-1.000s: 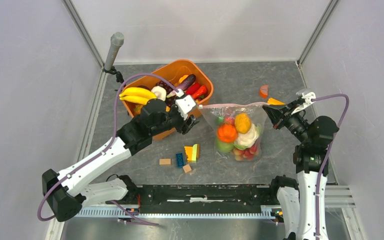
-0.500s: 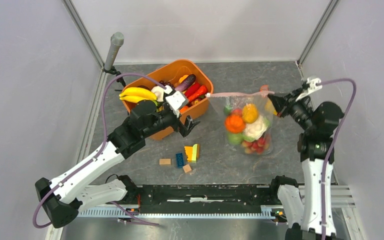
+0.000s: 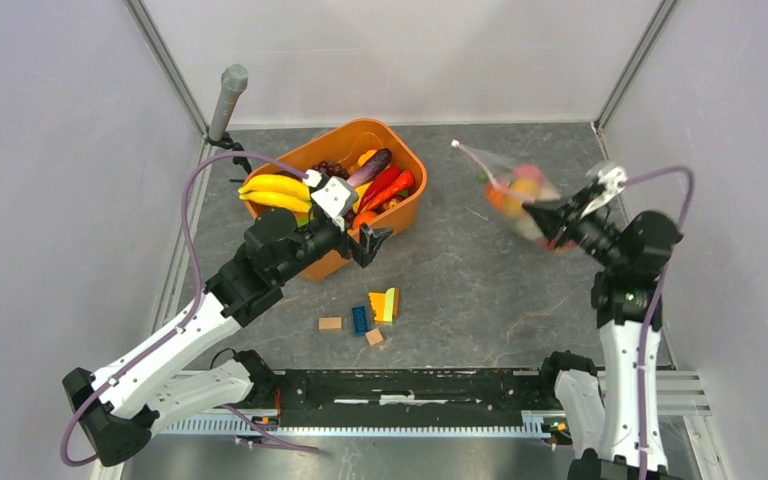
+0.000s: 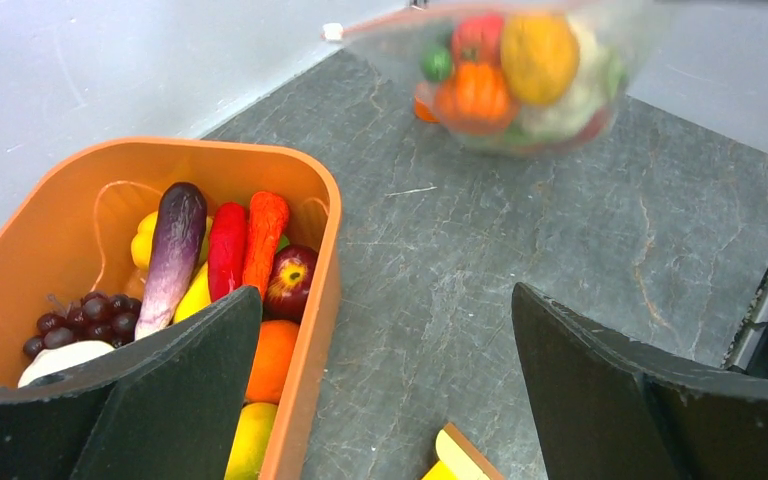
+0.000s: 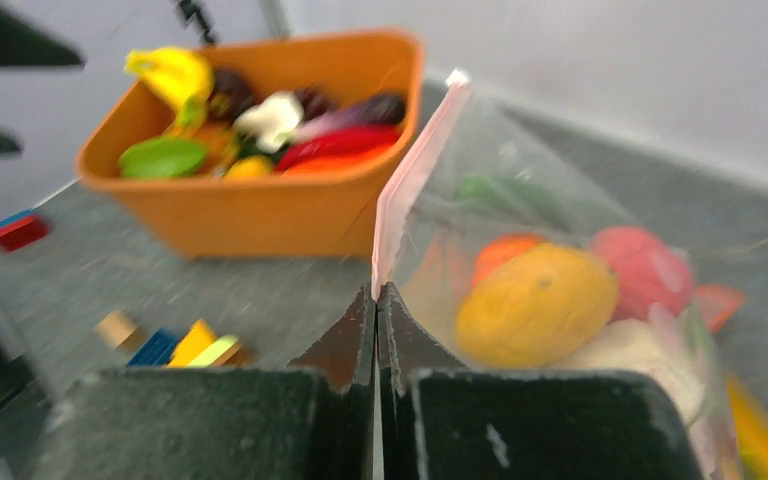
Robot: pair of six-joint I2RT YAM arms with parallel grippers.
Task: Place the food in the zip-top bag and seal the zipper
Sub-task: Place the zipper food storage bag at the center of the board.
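Observation:
The zip-top bag (image 3: 516, 193) hangs blurred above the table's right side, holding food (image 5: 540, 305): an orange, a red tomato and pale and green pieces. My right gripper (image 5: 375, 296) is shut on the pink zipper (image 5: 415, 175), whose white slider tab (image 5: 457, 77) is at the far end. In the top view the right gripper (image 3: 548, 214) sits at the bag's near right corner. My left gripper (image 3: 371, 239) stands open and empty beside the tub, its fingers (image 4: 195, 370) far from the bag (image 4: 520, 70). More food (image 4: 222, 250) lies in the tub.
The orange tub (image 3: 406, 208) stands at the back left with bananas (image 3: 275, 190), an aubergine, peppers and grapes. Small coloured blocks (image 3: 375, 308) lie on the grey table in front of it. A grey post (image 3: 228, 95) rises at the back left corner.
The left gripper opened wide and stayed beside the tub. The right gripper held the bag above the table and swung it back and right.

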